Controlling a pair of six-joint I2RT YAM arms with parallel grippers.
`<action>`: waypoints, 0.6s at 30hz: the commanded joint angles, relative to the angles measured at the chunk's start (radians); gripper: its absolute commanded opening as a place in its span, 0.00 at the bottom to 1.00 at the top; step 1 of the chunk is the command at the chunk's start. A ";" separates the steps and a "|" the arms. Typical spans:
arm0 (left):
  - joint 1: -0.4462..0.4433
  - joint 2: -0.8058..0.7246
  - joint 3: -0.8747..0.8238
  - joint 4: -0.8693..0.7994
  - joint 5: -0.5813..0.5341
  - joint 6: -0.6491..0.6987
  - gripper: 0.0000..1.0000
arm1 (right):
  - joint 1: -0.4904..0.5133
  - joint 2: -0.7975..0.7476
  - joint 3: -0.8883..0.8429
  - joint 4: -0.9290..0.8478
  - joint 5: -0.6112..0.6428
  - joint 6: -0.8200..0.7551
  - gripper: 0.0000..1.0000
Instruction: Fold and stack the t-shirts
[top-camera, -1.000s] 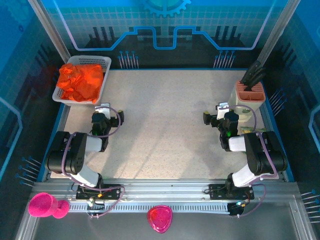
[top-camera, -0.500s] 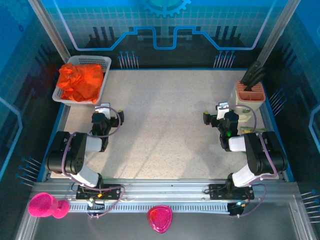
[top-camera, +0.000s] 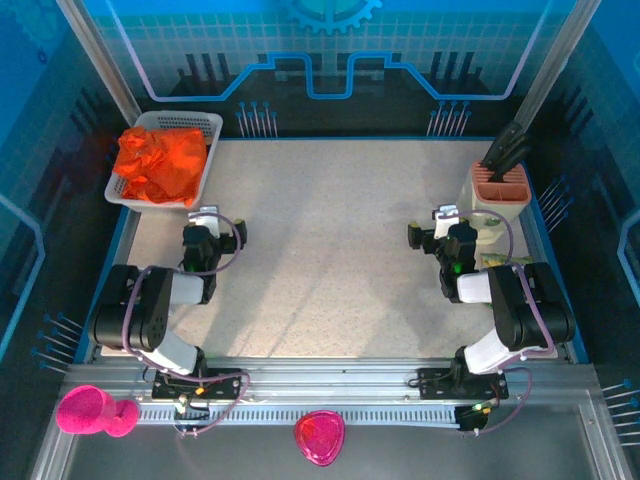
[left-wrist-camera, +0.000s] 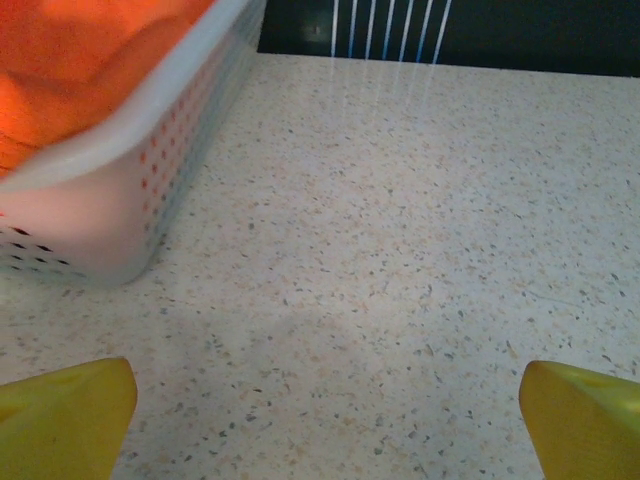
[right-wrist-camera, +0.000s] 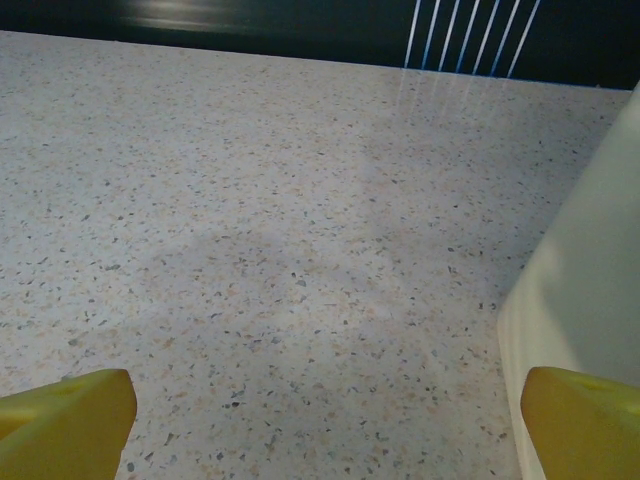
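You see the orange t-shirt (top-camera: 160, 163) crumpled in soft folds inside the white perforated plastic basket (top-camera: 190, 120), far left on the speckled table (top-camera: 330, 250). Your left gripper (left-wrist-camera: 325, 415) sits near that basket, its yellow fingers spread wide and empty. Your right gripper (right-wrist-camera: 325, 420) is equally wide open, holding nothing, beside a smooth pale container (right-wrist-camera: 580, 300).

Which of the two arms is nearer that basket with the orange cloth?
The left gripper; the basket sits just ahead of it, far from the right gripper.
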 joint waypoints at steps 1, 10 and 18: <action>-0.020 -0.145 -0.008 -0.078 -0.081 -0.021 0.99 | 0.017 -0.070 -0.006 -0.011 0.087 0.022 1.00; -0.027 -0.455 0.272 -0.856 -0.194 -0.272 0.99 | 0.113 -0.276 0.089 -0.324 0.278 0.002 1.00; -0.009 -0.291 0.768 -1.478 -0.238 -0.347 0.99 | 0.134 -0.333 0.404 -0.900 0.212 0.113 1.00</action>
